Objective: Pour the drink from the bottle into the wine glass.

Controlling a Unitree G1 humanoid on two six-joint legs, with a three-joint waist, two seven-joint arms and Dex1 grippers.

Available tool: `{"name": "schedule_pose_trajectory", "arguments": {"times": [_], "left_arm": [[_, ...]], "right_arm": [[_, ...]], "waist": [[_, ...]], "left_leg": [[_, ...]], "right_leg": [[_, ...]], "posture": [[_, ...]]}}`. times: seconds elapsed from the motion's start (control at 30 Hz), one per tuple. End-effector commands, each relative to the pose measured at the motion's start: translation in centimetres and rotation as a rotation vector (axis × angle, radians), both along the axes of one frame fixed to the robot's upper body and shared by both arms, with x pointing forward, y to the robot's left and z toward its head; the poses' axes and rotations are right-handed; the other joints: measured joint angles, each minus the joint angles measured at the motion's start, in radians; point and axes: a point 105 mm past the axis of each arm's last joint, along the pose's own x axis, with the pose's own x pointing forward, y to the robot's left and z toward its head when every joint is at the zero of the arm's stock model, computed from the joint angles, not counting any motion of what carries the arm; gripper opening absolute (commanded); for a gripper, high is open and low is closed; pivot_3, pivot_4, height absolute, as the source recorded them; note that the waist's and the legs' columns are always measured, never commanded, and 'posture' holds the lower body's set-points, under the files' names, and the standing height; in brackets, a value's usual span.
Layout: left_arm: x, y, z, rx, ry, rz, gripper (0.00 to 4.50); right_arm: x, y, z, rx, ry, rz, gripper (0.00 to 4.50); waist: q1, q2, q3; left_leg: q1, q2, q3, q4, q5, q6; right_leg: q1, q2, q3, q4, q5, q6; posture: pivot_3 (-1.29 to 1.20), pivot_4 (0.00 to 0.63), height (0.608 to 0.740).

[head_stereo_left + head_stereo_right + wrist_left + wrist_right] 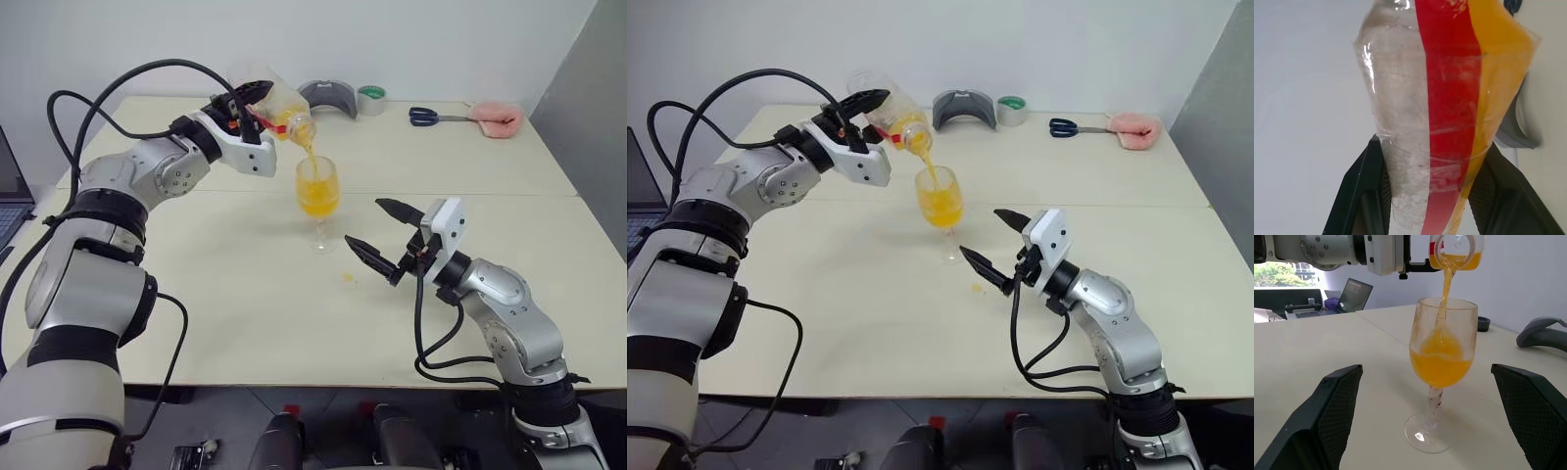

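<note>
Drink [1442, 363] streams from bottle [279, 106] into wine glass [1440, 382].

Silver-grey jointed arms [147, 181] with black bands, looping black cables, white wrists, black two-fingered hands [387, 240].

The left pincer [869, 116] tilts the bottle [890, 116] over the glass [940, 201]. Drink [940, 208] streams in. The right pincer [997, 243] gapes beside the stem.

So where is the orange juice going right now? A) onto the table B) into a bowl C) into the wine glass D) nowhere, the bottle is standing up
C: the tilted bottle sends a stream of drink into the wine glass.
</note>
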Motion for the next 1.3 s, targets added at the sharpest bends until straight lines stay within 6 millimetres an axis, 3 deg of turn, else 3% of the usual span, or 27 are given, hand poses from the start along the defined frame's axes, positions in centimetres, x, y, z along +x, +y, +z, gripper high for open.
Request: {"name": "schedule_pose_trajectory", "arguments": {"times": [0.03,0.73,1.13,1.3], "left_arm": [[-0.4,0.3,2.4,-0.019,-0.074,0.001,1.69],[0.0,0.1,1.6,-0.059,-0.030,0.003,1.69],[0.6,-0.9,-0.4,-0.473,0.250,-0.082,1.69],[0.8,1.2,-1.2,-0.814,0.418,-0.087,1.69]], "right_arm": [[-0.7,0.2,1.2,0.019,-0.053,0.014,4.50],[-0.9,0.3,1.0,0.013,-0.051,0.014,4.50],[-1.2,0.9,1.7,0.030,-0.073,0.021,4.50],[-2.2,2.0,2.5,0.007,-0.090,0.092,4.50]], "waist": [[0.000,0.000,0.000],[-0.003,0.000,0.000],[-0.006,0.000,0.000],[-0.011,0.000,0.000]], "left_leg": [[0.000,0.000,0.000,0.000,0.000,0.000],[-0.004,0.000,0.003,0.001,0.000,0.000],[-0.004,0.000,0.003,0.002,0.001,-0.001],[-0.005,0.001,0.002,0.002,0.001,-0.001]], "right_leg": [[0.000,0.000,0.000,0.000,0.000,0.000],[-0.008,-0.001,0.002,0.005,0.000,0.000],[-0.008,-0.001,0.001,0.006,0.000,0.000],[-0.008,-0.001,0.002,0.007,0.000,0.000]], "posture": [[0.00,0.150,0.740],[0.00,0.150,0.740],[0.00,0.150,0.740],[0.00,0.150,0.740]]}}
